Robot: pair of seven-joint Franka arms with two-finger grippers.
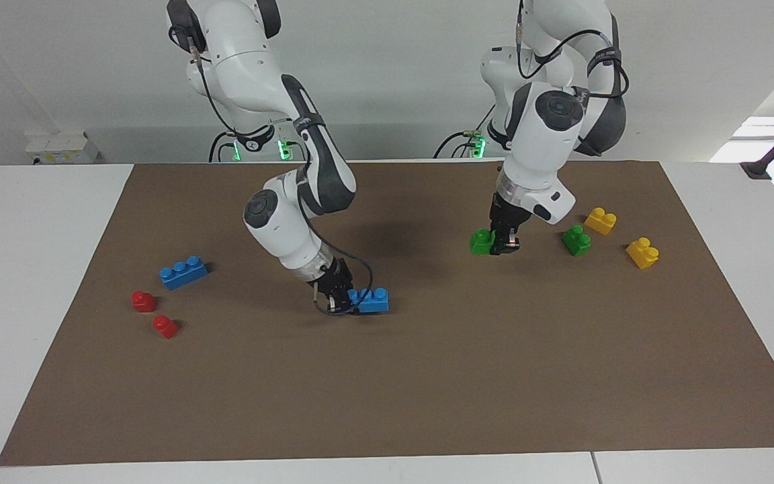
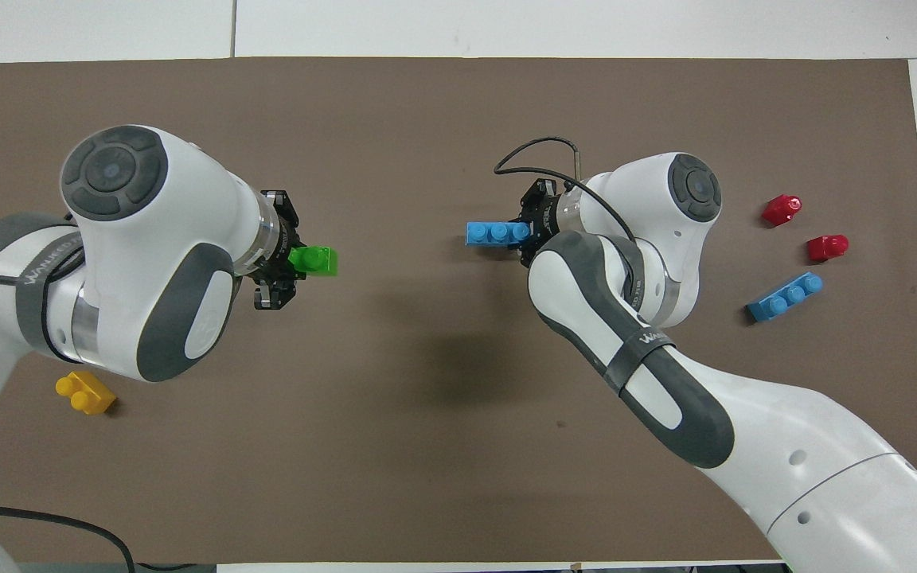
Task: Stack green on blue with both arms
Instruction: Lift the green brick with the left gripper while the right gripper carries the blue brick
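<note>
My right gripper (image 1: 352, 302) (image 2: 524, 232) is shut on one end of a long blue brick (image 1: 372, 300) (image 2: 495, 232), held level and low over the middle of the brown mat (image 1: 427, 376). My left gripper (image 1: 498, 243) (image 2: 296, 261) is shut on a small green brick (image 1: 480, 241) (image 2: 316, 261), over the mat toward the left arm's end. The two held bricks are apart, with open mat between them. A second green brick (image 1: 576, 240) lies on the mat; in the overhead view the left arm hides it. A second blue brick (image 1: 183, 272) (image 2: 784, 296) lies toward the right arm's end.
Two yellow bricks (image 1: 600, 220) (image 1: 641, 253) lie beside the loose green one; one yellow brick (image 2: 85, 393) shows from overhead. Two red bricks (image 1: 143, 300) (image 1: 165, 327) (image 2: 781, 209) (image 2: 827, 247) lie beside the loose blue one.
</note>
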